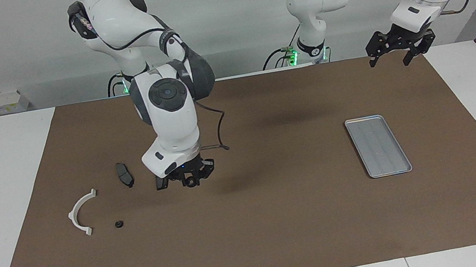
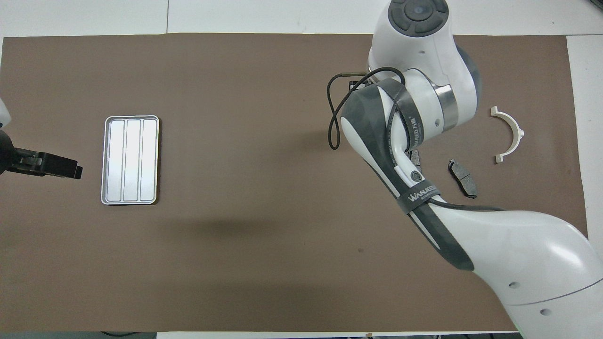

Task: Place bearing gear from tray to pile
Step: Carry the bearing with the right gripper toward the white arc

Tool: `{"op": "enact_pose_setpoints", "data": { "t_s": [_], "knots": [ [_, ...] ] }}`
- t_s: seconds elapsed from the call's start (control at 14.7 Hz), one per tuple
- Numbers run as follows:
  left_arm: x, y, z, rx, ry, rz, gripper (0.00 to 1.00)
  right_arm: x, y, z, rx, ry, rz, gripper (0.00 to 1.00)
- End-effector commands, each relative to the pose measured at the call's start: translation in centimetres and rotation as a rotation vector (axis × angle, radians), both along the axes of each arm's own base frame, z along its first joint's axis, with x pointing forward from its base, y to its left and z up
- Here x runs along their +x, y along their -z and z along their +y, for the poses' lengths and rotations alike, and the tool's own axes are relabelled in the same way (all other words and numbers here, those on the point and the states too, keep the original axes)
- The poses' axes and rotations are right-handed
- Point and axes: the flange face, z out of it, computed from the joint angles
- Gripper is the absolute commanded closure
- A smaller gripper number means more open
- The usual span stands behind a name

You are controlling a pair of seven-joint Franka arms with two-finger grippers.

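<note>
My right gripper (image 1: pixel 188 181) hangs low over the mat beside the pile, shut on a small dark round part that looks like the bearing gear (image 1: pixel 192 182). In the overhead view the arm hides both. The pile has a white semicircular bracket (image 1: pixel 82 214) (image 2: pixel 509 134), a dark brake pad (image 1: pixel 124 174) (image 2: pixel 462 178) and a second pad (image 2: pixel 415 158) half hidden under the arm. The silver tray (image 1: pixel 377 145) (image 2: pixel 130 160) lies bare toward the left arm's end. My left gripper (image 1: pixel 390 62) waits open in the air above the mat's edge by the robots.
A small black ring-shaped piece (image 1: pixel 119 224) lies on the mat beside the bracket's end. The brown mat (image 1: pixel 282 231) covers most of the white table. A loose black cable (image 1: pixel 220 126) loops off the right wrist.
</note>
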Motion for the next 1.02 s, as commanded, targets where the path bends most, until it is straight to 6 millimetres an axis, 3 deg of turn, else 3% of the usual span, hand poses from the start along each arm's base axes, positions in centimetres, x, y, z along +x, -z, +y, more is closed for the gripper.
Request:
{"op": "enact_pose_setpoints", "data": {
  "t_s": [0.0, 0.41, 0.61, 0.95],
  "knots": [
    [-0.3, -0.1, 0.0, -0.024, 0.002, -0.019, 0.00, -0.7, 1.2, -4.9, 0.020, -0.075, 0.030, 1.00],
    [-0.2, -0.1, -0.4, -0.022, 0.018, -0.024, 0.00, -2.1, 6.4, -12.4, 0.039, -0.183, -0.068, 1.00],
    [-0.2, -0.1, -0.3, -0.012, 0.015, -0.018, 0.00, -3.7, 8.9, -14.7, 0.042, -0.185, -0.103, 1.00],
    [-0.3, 0.0, 0.0, 0.019, 0.015, -0.012, 0.00, -5.5, 11.9, -16.4, 0.047, -0.170, -0.115, 1.00]
  ]
}}
